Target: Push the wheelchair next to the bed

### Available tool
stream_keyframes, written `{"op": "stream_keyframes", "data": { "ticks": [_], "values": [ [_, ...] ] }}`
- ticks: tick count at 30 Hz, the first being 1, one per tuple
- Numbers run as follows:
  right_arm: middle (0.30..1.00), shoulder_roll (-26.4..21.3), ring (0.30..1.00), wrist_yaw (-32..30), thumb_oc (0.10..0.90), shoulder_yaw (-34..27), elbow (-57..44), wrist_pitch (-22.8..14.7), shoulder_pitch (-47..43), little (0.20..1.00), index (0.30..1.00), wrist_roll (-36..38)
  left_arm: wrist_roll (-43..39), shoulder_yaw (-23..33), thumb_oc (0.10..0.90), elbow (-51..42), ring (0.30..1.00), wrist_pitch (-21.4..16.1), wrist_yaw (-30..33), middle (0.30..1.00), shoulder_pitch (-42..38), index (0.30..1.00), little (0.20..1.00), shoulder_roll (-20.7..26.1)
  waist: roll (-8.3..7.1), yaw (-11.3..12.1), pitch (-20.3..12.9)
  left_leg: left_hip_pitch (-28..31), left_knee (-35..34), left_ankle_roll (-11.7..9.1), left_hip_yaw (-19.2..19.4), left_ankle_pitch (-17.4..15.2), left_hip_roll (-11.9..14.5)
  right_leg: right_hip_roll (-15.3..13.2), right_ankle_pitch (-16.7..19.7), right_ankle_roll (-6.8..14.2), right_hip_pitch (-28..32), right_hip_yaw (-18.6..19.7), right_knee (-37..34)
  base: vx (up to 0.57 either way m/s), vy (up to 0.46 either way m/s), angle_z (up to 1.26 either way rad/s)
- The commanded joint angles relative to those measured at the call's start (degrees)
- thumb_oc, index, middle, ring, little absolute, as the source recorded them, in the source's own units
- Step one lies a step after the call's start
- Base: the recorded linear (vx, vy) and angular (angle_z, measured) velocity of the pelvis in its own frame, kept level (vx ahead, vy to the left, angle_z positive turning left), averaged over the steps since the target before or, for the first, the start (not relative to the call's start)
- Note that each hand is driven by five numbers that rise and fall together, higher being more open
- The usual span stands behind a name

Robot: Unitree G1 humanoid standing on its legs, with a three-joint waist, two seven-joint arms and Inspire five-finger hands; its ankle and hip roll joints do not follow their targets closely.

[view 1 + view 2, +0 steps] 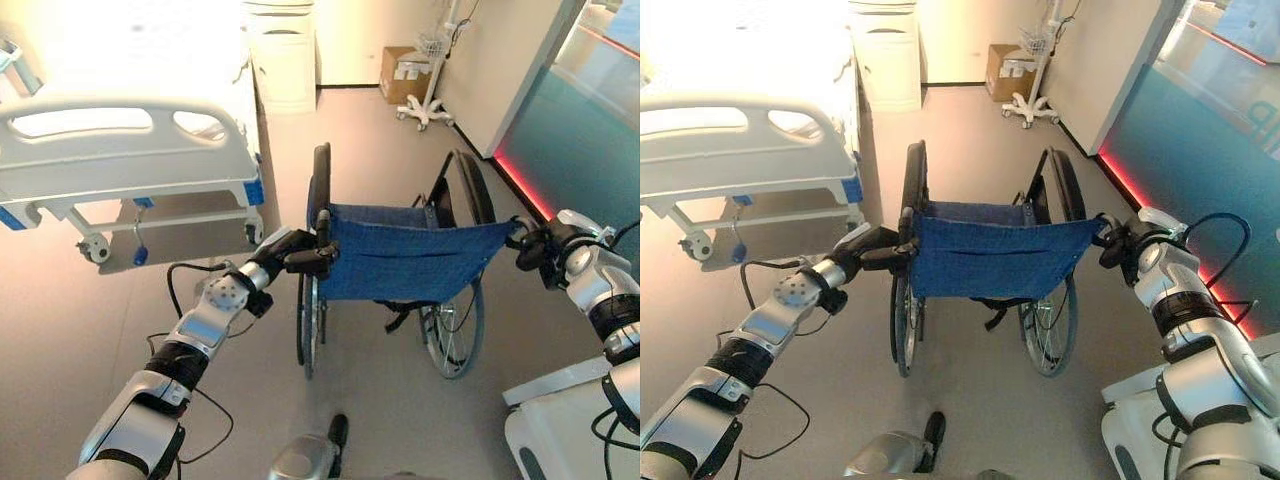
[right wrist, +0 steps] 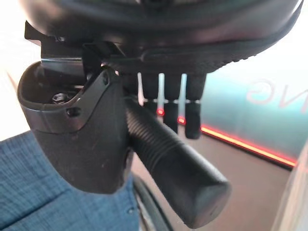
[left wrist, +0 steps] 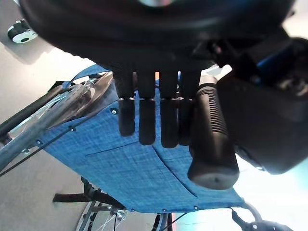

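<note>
A wheelchair with a blue cloth back [image 1: 405, 255] stands on the floor in front of me, facing away. The white hospital bed [image 1: 120, 160] is ahead on the left, its footboard well under a chair's width from the wheelchair. My left hand [image 1: 280, 250] is at the left push handle [image 3: 211, 139], which sits between its fingers [image 3: 147, 115] and thumb. My right hand [image 1: 545, 250] holds the right push handle [image 2: 173, 159] the same way, the thumb [image 2: 82, 134] in front of the grip.
A white cabinet [image 1: 283, 55] stands past the bed. A cardboard box [image 1: 400, 70] and a wheeled stand [image 1: 425, 105] are at the far wall. A wall with a red light strip [image 1: 525, 185] runs along the right. Bare floor lies between bed and wheelchair.
</note>
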Motion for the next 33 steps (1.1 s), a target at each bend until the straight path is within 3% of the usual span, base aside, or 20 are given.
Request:
{"op": "stream_keyframes", "data": {
  "ticks": [1,5,8,11,13,15,18,20,25,27,29,31,32,33],
  "values": [
    [0.3,9.0,0.3,-0.1,0.4,2.0,-5.8,-13.1,-3.1,0.3,0.3,5.1,8.4,-5.1,0.4,8.6,0.3,0.8,8.2,0.3,-3.2,0.3,0.3,2.4,-0.99,-0.2,2.2,0.9,4.9,-4.3,4.6,-9.8,1.3,-8.9,17.7,7.3,-2.5,5.8,-14.6,0.11,-0.117,0.19],
    [0.3,10.7,0.3,-0.7,0.4,2.0,-6.7,-10.9,-2.2,0.3,0.3,5.4,5.7,-5.6,0.4,10.8,0.3,3.7,11.8,0.3,-8.6,0.3,0.3,1.6,-2.29,-4.3,3.2,4.8,5.1,-4.6,3.4,-14.0,1.1,-12.2,26.3,9.6,-8.6,10.5,-22.6,0.29,-0.239,0.55],
    [0.3,10.8,0.3,0.5,0.4,2.4,-9.3,-8.4,-2.7,0.3,0.3,5.7,4.9,-5.2,0.4,10.5,0.3,6.2,13.1,0.3,-10.1,0.3,0.3,1.2,-2.96,-5.5,3.1,6.0,5.7,-5.1,2.6,-15.5,1.4,-11.9,27.3,10.0,-10.2,11.2,-26.0,0.31,-0.29,0.59],
    [0.3,10.4,0.3,1.8,0.4,3.1,-11.5,-6.5,-4.6,0.3,0.3,6.4,5.3,-4.7,0.4,10.3,0.3,8.0,14.2,0.3,-11.6,0.3,0.3,0.9,-3.75,-6.2,3.2,5.2,7.4,-5.2,2.2,-16.8,1.8,-11.1,26.7,9.7,-10.8,12.1,-24.9,0.22,-0.331,0.55],
    [0.3,9.9,0.3,3.0,0.4,3.1,-10.5,-6.7,-5.9,0.3,0.3,7.7,4.3,-4.7,0.4,11.4,0.3,7.8,16.0,0.3,-12.7,0.3,0.3,-0.2,-4.14,-6.7,2.7,3.3,9.9,-5.3,1.9,-17.2,2.7,-10.1,23.0,9.0,-9.8,12.6,-22.6,0.23,-0.304,0.41],
    [0.3,9.8,0.3,3.7,0.4,3.3,-11.3,-6.1,-5.7,0.3,0.3,7.7,6.1,-5.2,0.4,11.5,0.3,7.9,16.9,0.3,-12.6,0.3,0.3,-0.4,-3.93,-7.5,2.4,5.4,10.5,-7.2,3.3,-17.3,6.9,-10.3,19.5,7.7,-10.4,8.9,-17.8,0.33,-0.288,0.39],
    [0.3,8.9,0.3,4.2,0.4,2.5,-11.8,-6.1,-4.1,0.3,0.3,8.5,6.5,-6.0,0.4,11.4,0.3,8.3,17.8,0.3,-12.0,0.3,0.3,-1.2,-3.99,-8.9,1.5,8.6,9.1,-9.1,4.7,-15.9,11.0,-9.9,18.6,6.1,-9.5,6.3,-17.7,0.27,-0.245,0.58],
    [0.3,8.5,0.3,4.2,0.4,2.9,-11.8,-6.5,-3.7,0.3,0.3,8.5,5.2,-6.2,0.4,12.0,0.3,9.7,19.6,0.3,-12.6,0.3,0.3,-2.5,-3.98,-9.7,1.0,8.0,11.4,-10.6,5.5,-10.0,13.8,-9.0,17.8,4.6,-8.0,4.3,-18.4,0.2,-0.219,0.42],
    [0.3,9.0,0.3,4.4,0.4,4.1,-10.8,-6.6,-4.2,0.3,0.3,7.4,4.3,-5.2,0.4,13.7,0.3,9.7,19.1,0.3,-12.2,0.3,0.3,-3.6,-4.28,-10.0,0.7,7.1,18.8,-11.1,6.1,-4.0,15.3,-7.7,15.9,1.9,-4.8,3.6,-19.1,0.24,-0.183,0.18],
    [0.3,8.9,0.3,4.6,0.4,4.0,-10.9,-6.1,-3.8,0.3,0.3,7.7,4.5,-5.1,0.4,14.0,0.3,9.0,19.0,0.3,-11.7,0.3,0.3,-3.6,-4.66,-9.7,1.0,5.2,22.0,-11.0,6.0,-2.8,15.0,-7.0,15.4,1.3,-2.9,4.2,-19.7,0.33,-0.176,0.14],
    [0.3,9.7,0.3,4.3,0.4,4.3,-10.6,-4.2,-3.9,0.3,0.3,8.6,5.3,-4.7,0.4,14.3,0.3,8.3,18.3,0.3,-11.5,0.3,0.3,-3.1,-4.77,-7.6,2.1,1.6,20.6,-9.1,4.0,-6.6,9.8,-5.7,14.4,1.5,-0.1,6.0,-20.3,0.37,-0.162,0.03],
    [0.3,10.7,0.3,3.9,0.4,4.5,-10.3,-2.3,-4.5,0.3,0.3,8.7,5.5,-4.3,0.4,14.1,0.3,8.1,18.0,0.3,-11.2,0.3,0.3,-2.7,-3.92,-6.0,3.4,-1.9,16.3,-9.5,5.4,-6.1,6.8,-3.5,13.4,1.4,3.1,6.7,-21.3,0.4,-0.073,-0.05],
    [0.3,11.1,0.3,3.8,0.4,4.3,-10.2,-2.1,-4.2,0.3,0.3,8.0,5.2,-4.6,0.4,14.0,0.3,7.4,17.9,0.3,-11.1,0.3,0.3,-2.1,-2.88,-4.8,4.1,-5.5,13.4,-10.1,6.0,-3.9,4.9,-1.9,12.6,1.2,5.2,7.2,-22.0,0.44,-0.029,-0.11],
    [0.3,11.2,0.3,3.8,0.4,4.2,-10.2,-1.9,-4.0,0.3,0.3,7.8,5.2,-4.6,0.4,14.0,0.3,7.2,17.9,0.3,-11.0,0.3,0.3,-1.9,-2.71,-4.5,4.4,-6.0,12.9,-10.1,6.1,-3.6,4.5,-1.6,12.4,1.1,5.7,7.5,-22.2,0.42,-0.015,-0.31]
  ]
}}
